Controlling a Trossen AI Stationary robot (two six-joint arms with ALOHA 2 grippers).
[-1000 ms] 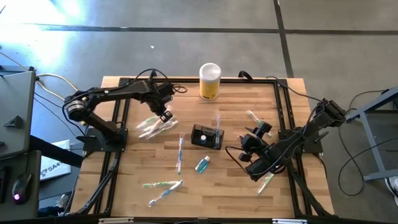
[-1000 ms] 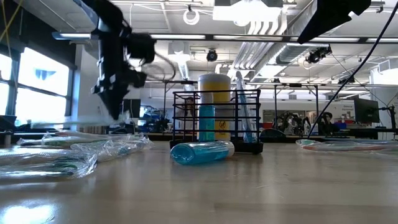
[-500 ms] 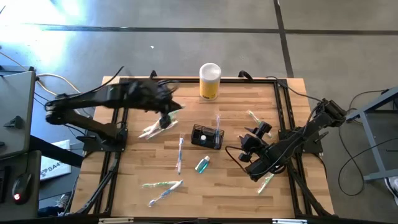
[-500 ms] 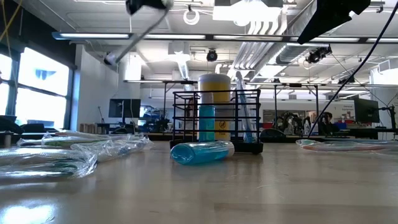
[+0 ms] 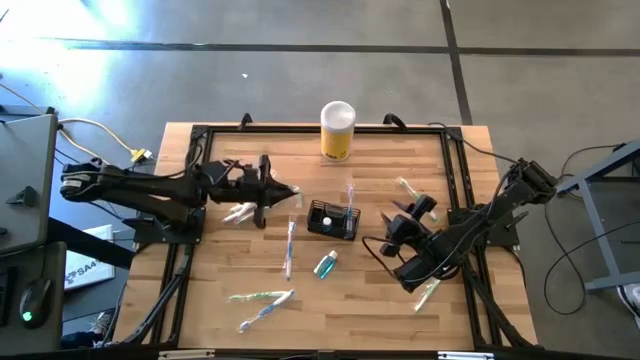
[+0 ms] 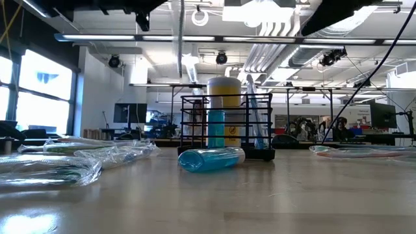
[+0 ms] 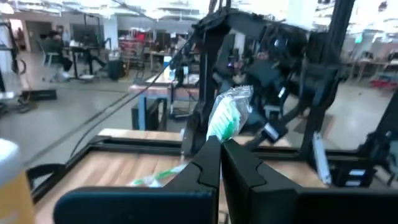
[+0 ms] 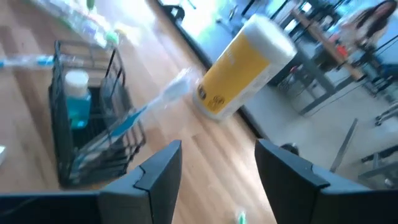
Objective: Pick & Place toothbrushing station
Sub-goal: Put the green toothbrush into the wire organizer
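Observation:
The black wire caddy (image 5: 333, 218) stands on the table's middle, holding a teal bottle and a blue toothbrush; it also shows in the low view (image 6: 226, 123) and the right wrist view (image 8: 93, 124). My left gripper (image 5: 288, 192) is left of the caddy, above the table, shut on a plastic-wrapped green toothbrush (image 7: 227, 115). My right gripper (image 5: 400, 225) hovers right of the caddy, open and empty (image 8: 214, 168). My left gripper pinches the wrapped toothbrush between its two fingertips (image 7: 211, 155), at one end of the wrapper (image 7: 219, 134). The fingers lie about level, coming from the table's left. The toothbrush sticks out beyond the fingertips, lifted clear of the table.
A yellow cylinder with a white lid (image 5: 338, 130) stands at the far edge behind the caddy. A teal bottle (image 5: 325, 264) lies in front of the caddy. Wrapped toothbrushes lie at the left (image 5: 240, 210), middle (image 5: 290, 245), near edge (image 5: 260, 297) and right (image 5: 408, 187).
My left gripper has risen from the wrapped toothbrushes at the left, tipped from pointing down to about level, and gone toward the caddy, carrying one wrapped toothbrush clear of the table. My right gripper has kept still.

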